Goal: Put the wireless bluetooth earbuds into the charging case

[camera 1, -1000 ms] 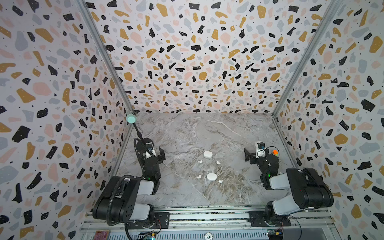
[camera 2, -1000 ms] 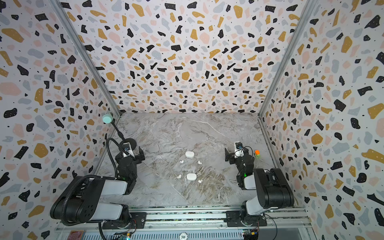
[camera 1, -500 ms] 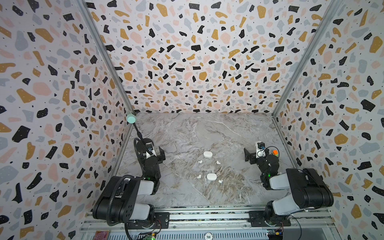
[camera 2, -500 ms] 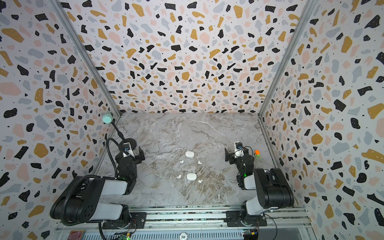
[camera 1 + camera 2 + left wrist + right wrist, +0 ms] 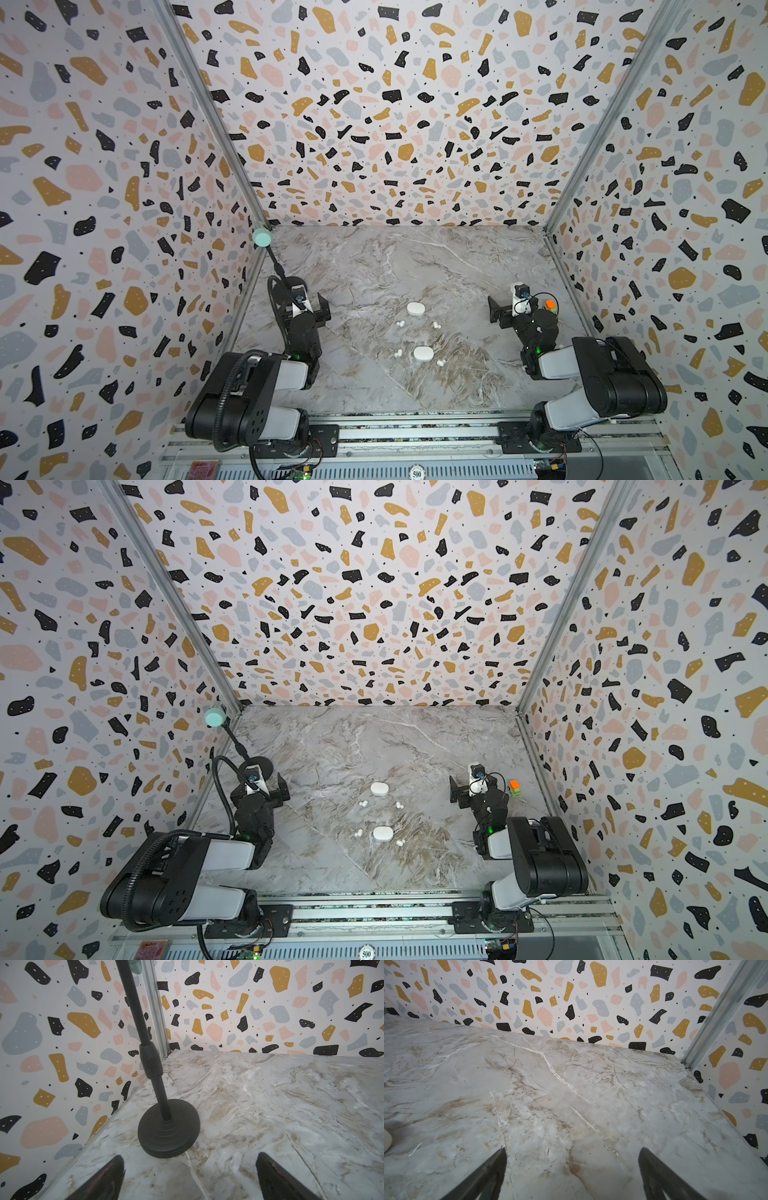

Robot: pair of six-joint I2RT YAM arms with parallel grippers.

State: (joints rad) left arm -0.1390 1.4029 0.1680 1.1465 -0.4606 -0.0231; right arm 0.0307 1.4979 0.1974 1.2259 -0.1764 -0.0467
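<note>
Two shut white oval charging cases lie mid-table in both top views, the far one (image 5: 415, 308) (image 5: 379, 788) and the near one (image 5: 423, 353) (image 5: 382, 833). Several tiny white earbuds lie loose around them: one pair (image 5: 400, 323) (image 5: 435, 325) by the far case, another (image 5: 398, 353) (image 5: 440, 363) flanking the near case. My left gripper (image 5: 309, 301) (image 5: 190, 1159) stands open at the left wall, well away from them. Over at the right my right gripper (image 5: 508, 306) (image 5: 572, 1152) is open over bare marble. Both are empty.
A black microphone stand with a teal head (image 5: 262, 237) has its round base (image 5: 168, 1128) just ahead of my left gripper. A small orange-and-green object (image 5: 550, 304) sits by the right arm. Terrazzo walls close three sides. A white rounded edge (image 5: 387, 1138) shows in the right wrist view.
</note>
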